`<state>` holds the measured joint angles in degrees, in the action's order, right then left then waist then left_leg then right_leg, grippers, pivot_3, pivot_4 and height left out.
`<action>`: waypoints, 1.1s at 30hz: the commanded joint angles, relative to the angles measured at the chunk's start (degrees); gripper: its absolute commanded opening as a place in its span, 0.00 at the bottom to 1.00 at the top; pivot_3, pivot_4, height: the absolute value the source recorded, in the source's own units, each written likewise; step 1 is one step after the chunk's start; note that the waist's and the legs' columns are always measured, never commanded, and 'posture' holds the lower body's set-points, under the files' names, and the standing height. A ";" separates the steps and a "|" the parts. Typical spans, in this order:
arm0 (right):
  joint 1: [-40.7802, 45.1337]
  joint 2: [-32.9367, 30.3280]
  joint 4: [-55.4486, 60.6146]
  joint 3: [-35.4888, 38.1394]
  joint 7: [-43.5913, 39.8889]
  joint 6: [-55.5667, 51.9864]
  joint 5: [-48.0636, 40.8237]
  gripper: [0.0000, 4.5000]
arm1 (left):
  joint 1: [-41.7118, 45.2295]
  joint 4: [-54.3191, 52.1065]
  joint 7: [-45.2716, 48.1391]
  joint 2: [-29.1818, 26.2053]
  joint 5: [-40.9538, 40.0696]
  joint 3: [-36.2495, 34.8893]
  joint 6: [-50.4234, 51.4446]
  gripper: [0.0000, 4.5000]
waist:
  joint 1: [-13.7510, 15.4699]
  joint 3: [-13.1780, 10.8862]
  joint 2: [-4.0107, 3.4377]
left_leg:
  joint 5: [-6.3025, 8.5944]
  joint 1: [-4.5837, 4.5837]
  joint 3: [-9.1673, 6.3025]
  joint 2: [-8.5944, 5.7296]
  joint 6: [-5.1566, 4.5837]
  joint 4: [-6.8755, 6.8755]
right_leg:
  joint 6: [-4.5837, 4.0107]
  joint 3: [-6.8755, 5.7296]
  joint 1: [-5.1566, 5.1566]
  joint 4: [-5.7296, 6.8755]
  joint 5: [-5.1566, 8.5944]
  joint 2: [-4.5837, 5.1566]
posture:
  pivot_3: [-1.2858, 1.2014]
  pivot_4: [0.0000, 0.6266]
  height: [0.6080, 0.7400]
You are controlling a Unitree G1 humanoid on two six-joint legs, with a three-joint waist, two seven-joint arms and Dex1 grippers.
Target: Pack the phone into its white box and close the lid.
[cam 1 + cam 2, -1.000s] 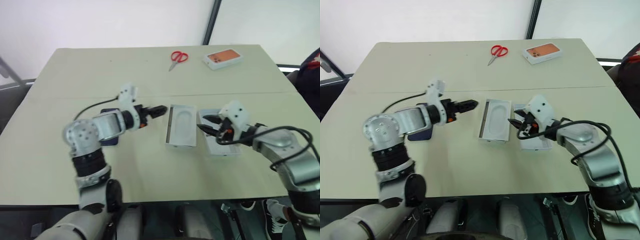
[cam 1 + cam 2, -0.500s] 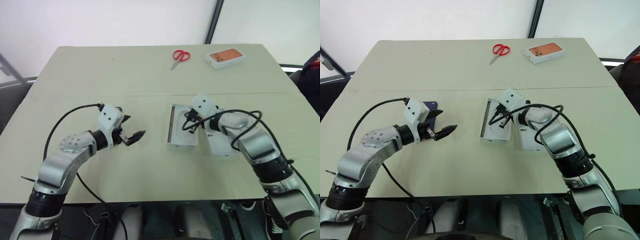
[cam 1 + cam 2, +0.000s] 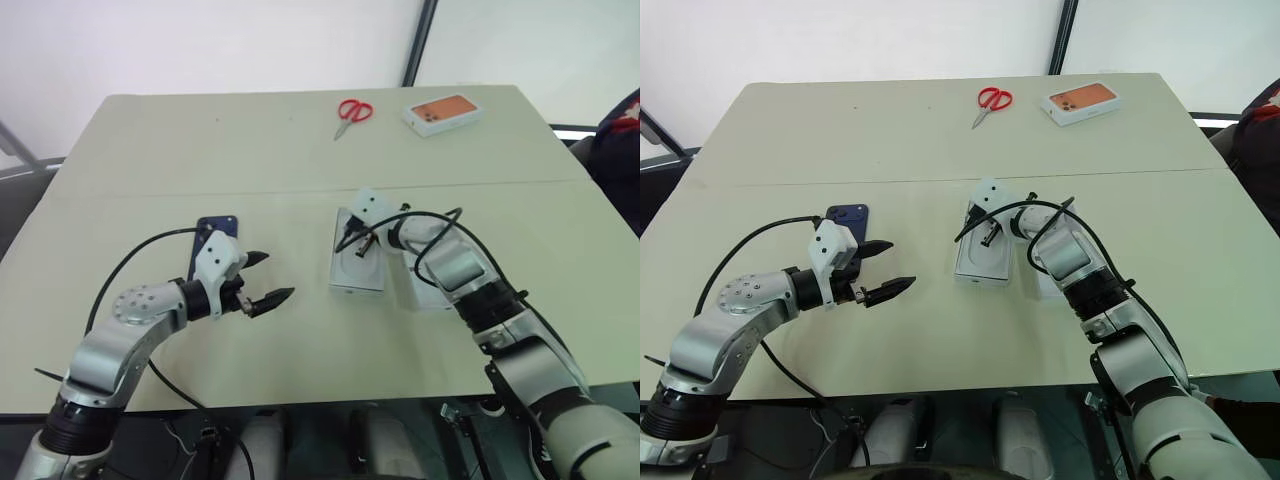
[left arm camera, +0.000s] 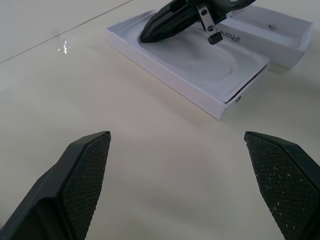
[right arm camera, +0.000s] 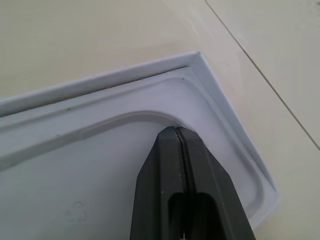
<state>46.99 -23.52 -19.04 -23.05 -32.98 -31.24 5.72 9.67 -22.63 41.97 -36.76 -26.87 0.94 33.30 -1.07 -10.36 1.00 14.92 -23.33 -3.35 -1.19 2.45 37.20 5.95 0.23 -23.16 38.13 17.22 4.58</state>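
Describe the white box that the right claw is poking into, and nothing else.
The white box is a shallow rectangular cardboard tray lying flat and open on the table, near its middle. Inside sits a pale moulded insert with a raised oval outline and a small recycling mark. Its rim is thin and its corners square. The right claw, fingers shut, has its tips down on the insert near a corner. A second white box part lies right beside it.

Left gripper (image 4: 185, 185) fingers (image 4: 82, 175) spread wide over bare cream tabletop (image 4: 150, 165). Ahead lies a shallow white box (image 4: 200, 70) with an oval-outlined recess. The right gripper (image 4: 150, 32), fingers pressed together, tips down into its recess. A second white box (image 4: 272, 32) lies just beside the first, farther off.
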 commanded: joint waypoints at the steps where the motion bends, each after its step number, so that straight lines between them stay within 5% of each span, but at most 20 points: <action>1: 1.65 2.22 -1.14 1.80 0.39 1.23 0.33 0.01 | -0.11 -2.29 -0.85 0.78 -0.44 -0.93 -0.13 1.00 | -0.10 0.00 0.00 | 0.00 0.01 0.01 0.00 0.00 0.00 | 0.00 0.00 0.00 0.01 0.00 0.00 | 0.52 0.24 1.00; 11: -1.28 -1.48 7.02 3.96 -3.38 -0.09 0.69 0.01 | -0.04 -2.18 -1.25 1.46 -0.10 -0.79 -0.19 1.00 | 0.24 -0.01 -0.02 | 0.00 -0.02 0.00 -0.01 0.00 -0.01 | 0.00 0.00 -0.04 0.00 0.00 0.01 | 0.52 0.24 1.00; 17: -13.57 -12.11 27.68 2.63 -15.70 -2.73 -3.24 0.01 | -0.06 -1.17 -1.20 1.72 0.10 -0.92 -0.42 1.00 | 0.34 -0.01 -0.02 | 0.03 -0.07 -0.05 -0.03 -0.06 -0.01 | 0.02 -0.06 0.01 -0.09 0.01 0.06 | 0.52 0.24 1.00; 33: -15.85 -14.23 30.72 1.09 -18.85 0.51 -0.26 0.01 | -0.69 -1.45 -1.74 2.45 0.39 -0.94 -0.01 1.00 | 0.36 0.00 -0.03 | 0.03 0.05 -0.03 0.01 -0.05 0.04 | -0.02 -0.02 0.12 -0.05 -0.01 0.00 | 0.52 0.24 1.00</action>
<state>30.82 -37.41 9.88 -22.71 -51.48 -31.56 5.50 9.08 -22.52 40.56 -34.25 -26.43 0.99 33.42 -0.70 -10.36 0.97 14.95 -23.28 -3.38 -1.18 2.40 37.24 5.93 0.21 -23.05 38.08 17.21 4.58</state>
